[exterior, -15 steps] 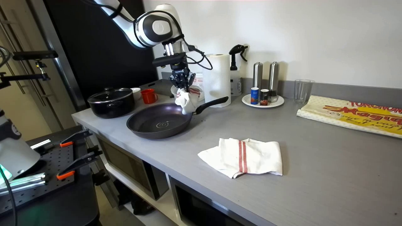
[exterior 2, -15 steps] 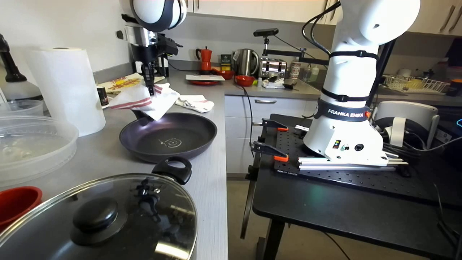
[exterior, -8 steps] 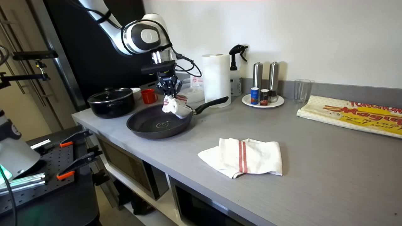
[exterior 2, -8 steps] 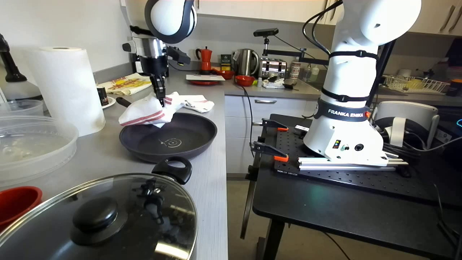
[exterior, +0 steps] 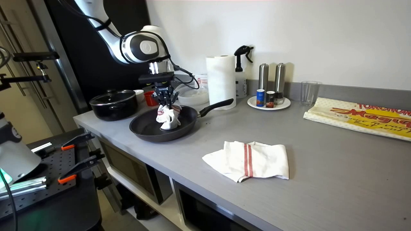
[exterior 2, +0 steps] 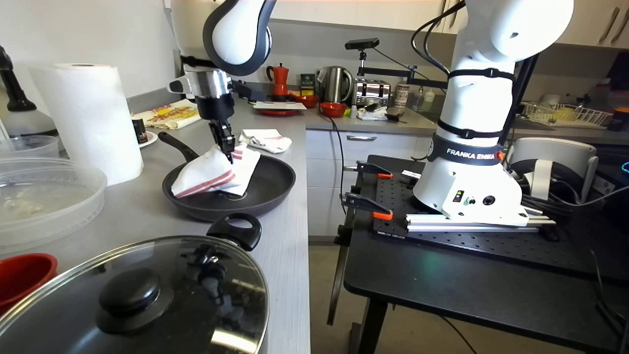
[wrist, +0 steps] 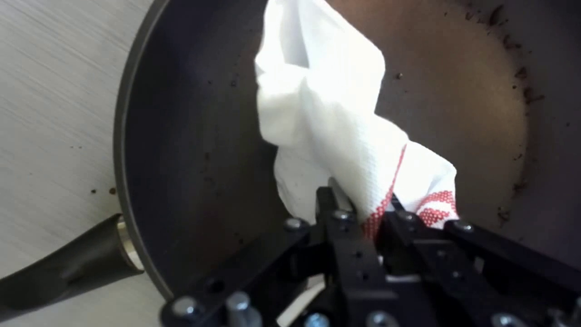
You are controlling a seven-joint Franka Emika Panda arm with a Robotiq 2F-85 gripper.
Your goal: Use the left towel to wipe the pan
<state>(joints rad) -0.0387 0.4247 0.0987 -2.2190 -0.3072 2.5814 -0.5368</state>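
1. Jaws pinch the white towel (wrist: pixel 336 113), which hangs below them inside the pan (exterior 2: pixel 270 182).
2. Most dark crumbs (wrist: pixel 521 73) lie past it, away from the handle (wrist: pixel 68 268); wiping probably should head there.

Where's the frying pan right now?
In an exterior view, the frying pan sits on the counter, right of the lidded pot and beneath the end effector.

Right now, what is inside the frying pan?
A red-striped white towel, held in the gripper, plus dark specks scattered across the frying pan. The towel covers part of the pan's floor, so whatever lies directly beneath it cannot be seen.
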